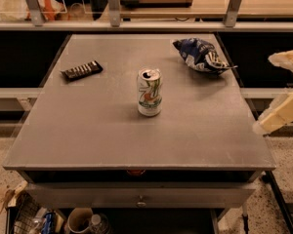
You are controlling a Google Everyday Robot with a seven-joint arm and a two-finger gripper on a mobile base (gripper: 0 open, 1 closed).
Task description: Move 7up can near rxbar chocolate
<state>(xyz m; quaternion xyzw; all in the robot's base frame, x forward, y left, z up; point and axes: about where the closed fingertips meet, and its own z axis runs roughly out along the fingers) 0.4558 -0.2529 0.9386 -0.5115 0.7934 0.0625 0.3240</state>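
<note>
The 7up can [149, 92], white with green and red-orange marks and a silver top, stands upright near the middle of the grey table [97, 130]. The rxbar chocolate [81, 70], a flat dark bar with pale print, lies at the table's far left, well apart from the can. My gripper [279, 115], cream-coloured, hangs off the table's right edge, far to the right of the can and holding nothing that I can see.
A crumpled blue-and-white chip bag [200, 55] lies at the table's far right. A railing and a wooden counter run behind the table. A drawer front sits under the near edge, with clutter on the floor below.
</note>
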